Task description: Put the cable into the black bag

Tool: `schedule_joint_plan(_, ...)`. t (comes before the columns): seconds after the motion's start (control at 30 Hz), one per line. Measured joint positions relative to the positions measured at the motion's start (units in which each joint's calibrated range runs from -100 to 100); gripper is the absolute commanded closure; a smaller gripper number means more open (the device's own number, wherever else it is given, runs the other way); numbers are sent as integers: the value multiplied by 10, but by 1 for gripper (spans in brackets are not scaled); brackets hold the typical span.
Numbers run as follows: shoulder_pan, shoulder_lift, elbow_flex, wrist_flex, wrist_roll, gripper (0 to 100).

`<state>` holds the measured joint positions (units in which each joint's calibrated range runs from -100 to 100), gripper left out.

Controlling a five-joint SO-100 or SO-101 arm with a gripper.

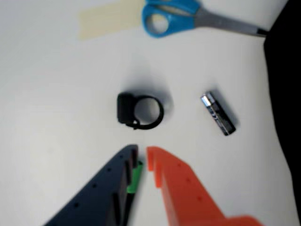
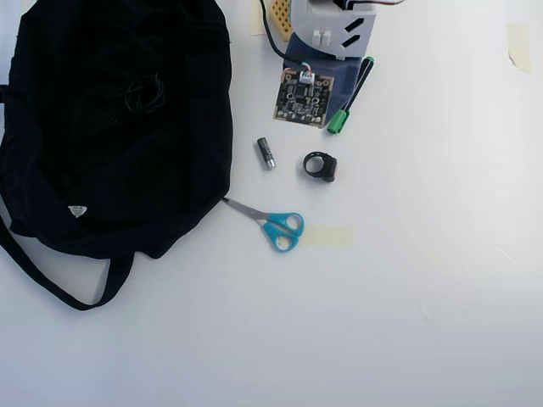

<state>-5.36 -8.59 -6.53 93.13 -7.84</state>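
A black cable (image 2: 144,91) lies coiled on the black bag (image 2: 102,170) at the left of the overhead view, faint against the cloth. It does not show in the wrist view, where only the bag's edge (image 1: 284,70) appears at the right. My gripper (image 1: 142,157) has a dark blue finger and an orange finger. They stand almost together with nothing between them, above the white table. In the overhead view the arm's wrist and its circuit board (image 2: 303,93) are at the top middle, well right of the bag.
A small black ring clip (image 1: 140,112) (image 2: 321,165) lies just ahead of the fingertips. A battery (image 1: 217,113) (image 2: 265,153), blue-handled scissors (image 1: 171,16) (image 2: 276,225) and a tape strip (image 2: 329,235) lie nearby. A black rod with a green tip (image 2: 335,125) lies under the gripper.
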Motion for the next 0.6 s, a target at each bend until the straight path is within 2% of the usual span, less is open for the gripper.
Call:
schedule_joint_plan(0.23,-45,-132,182,-154,5,98)
schedule_joint_plan(0.5,-91,-339,513,-368,5,98)
schedule_joint_plan(0.6,-112,-427,642,-407,7,98)
